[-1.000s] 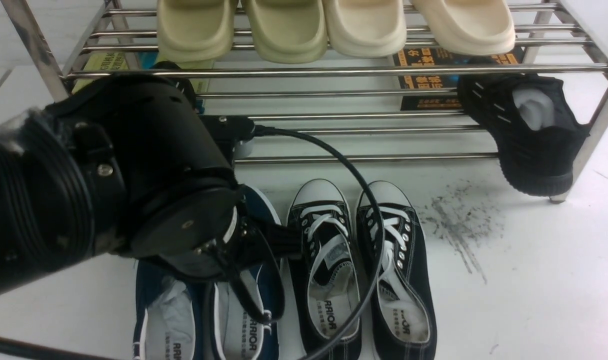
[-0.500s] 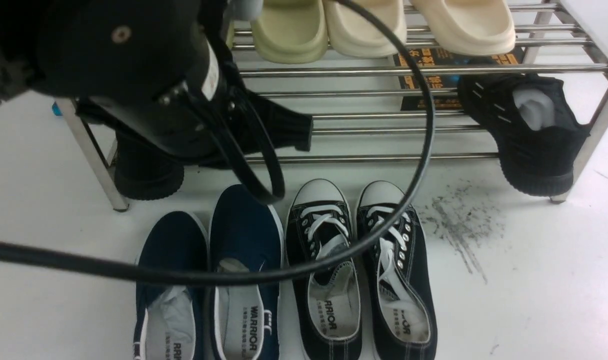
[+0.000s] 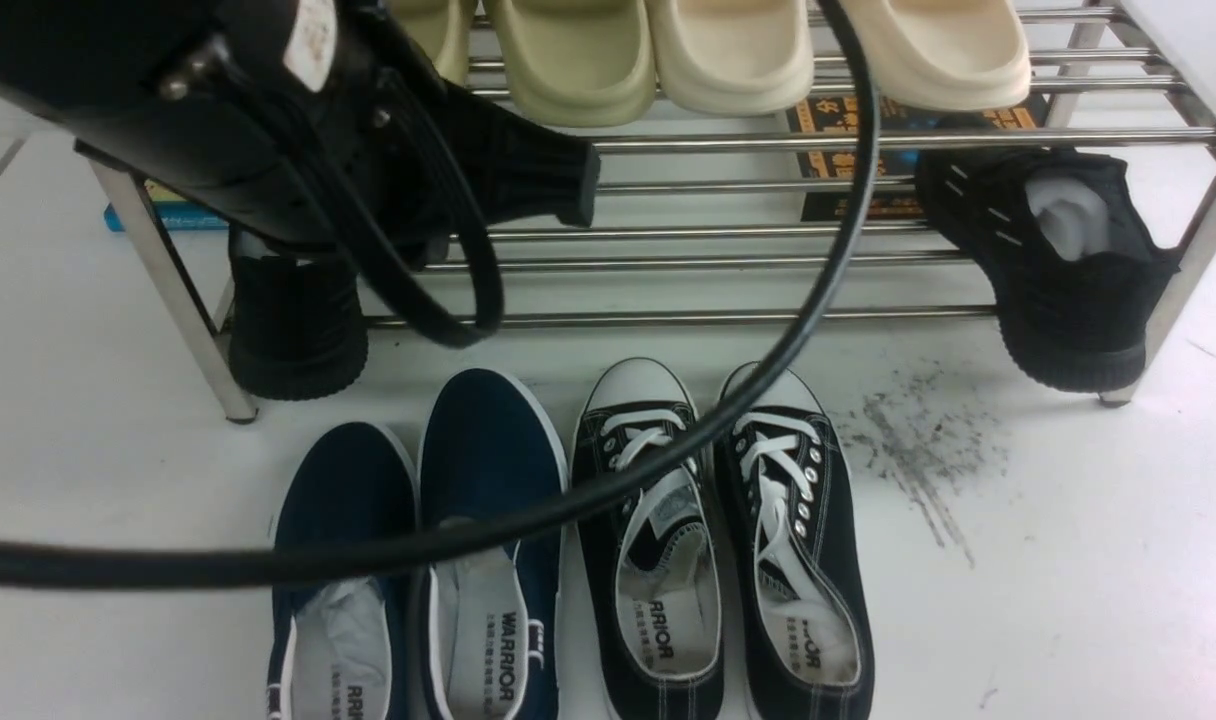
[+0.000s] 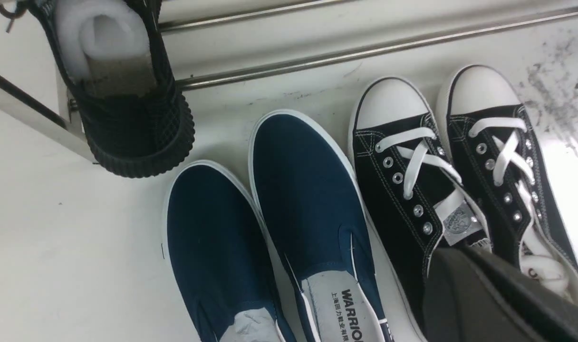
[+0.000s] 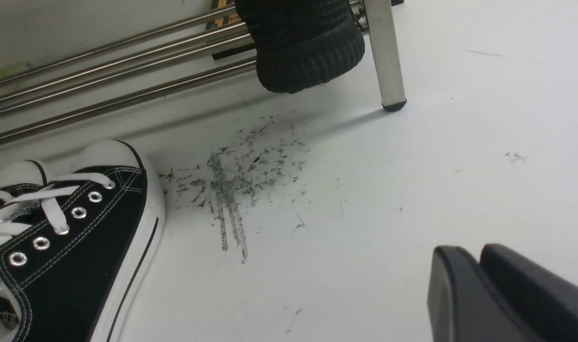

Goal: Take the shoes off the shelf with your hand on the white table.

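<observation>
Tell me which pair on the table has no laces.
The navy-blue pair, left of the black sneakers on the white table: smooth plain uppers, while the sneakers carry white laces.

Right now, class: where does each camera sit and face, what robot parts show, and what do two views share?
Front: between the arms, facing forward and down at shelf and table; left arm and left gripper show.
Left wrist: on the left arm, looking down on navy shoes; its fingers show.
Right wrist: low over the table, facing the scuffs; right gripper shows.
Shared: both wrist views show the sneakers.
</observation>
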Robot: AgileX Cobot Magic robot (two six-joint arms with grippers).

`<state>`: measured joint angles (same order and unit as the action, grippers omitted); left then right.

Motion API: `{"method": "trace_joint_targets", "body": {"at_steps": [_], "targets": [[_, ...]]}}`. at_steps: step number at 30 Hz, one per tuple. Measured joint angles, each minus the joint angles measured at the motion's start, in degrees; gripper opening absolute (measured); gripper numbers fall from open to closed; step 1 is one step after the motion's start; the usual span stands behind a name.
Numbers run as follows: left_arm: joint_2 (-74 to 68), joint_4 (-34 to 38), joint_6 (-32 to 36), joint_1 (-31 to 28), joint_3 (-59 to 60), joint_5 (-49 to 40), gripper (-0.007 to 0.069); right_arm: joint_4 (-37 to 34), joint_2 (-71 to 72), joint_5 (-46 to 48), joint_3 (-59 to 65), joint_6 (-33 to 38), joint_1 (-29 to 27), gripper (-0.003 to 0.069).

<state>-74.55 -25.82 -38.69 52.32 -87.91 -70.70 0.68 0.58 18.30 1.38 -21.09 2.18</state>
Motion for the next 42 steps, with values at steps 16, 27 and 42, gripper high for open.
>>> {"method": "trace_joint_targets", "body": {"at_steps": [16, 27, 42], "targets": [[2.85, -1.97, 3.04, 0.0, -0.07, 0.0, 0.0017, 2.81, 0.0, 3.23, -0.41, 6.61, 0.0, 0.0108], [11.07, -1.74, 3.59, 0.0, 8.71, 0.0, 0.0017, 2.64, 0.0, 4.05, -0.59, 11.72, 0.0, 0.0113], [47.45, -1.55, -8.62, 0.0, 39.82, 6.51, 0.0019, 2.7, 0.0, 4.05, -0.59, 14.59, 0.0, 0.0129]]}}
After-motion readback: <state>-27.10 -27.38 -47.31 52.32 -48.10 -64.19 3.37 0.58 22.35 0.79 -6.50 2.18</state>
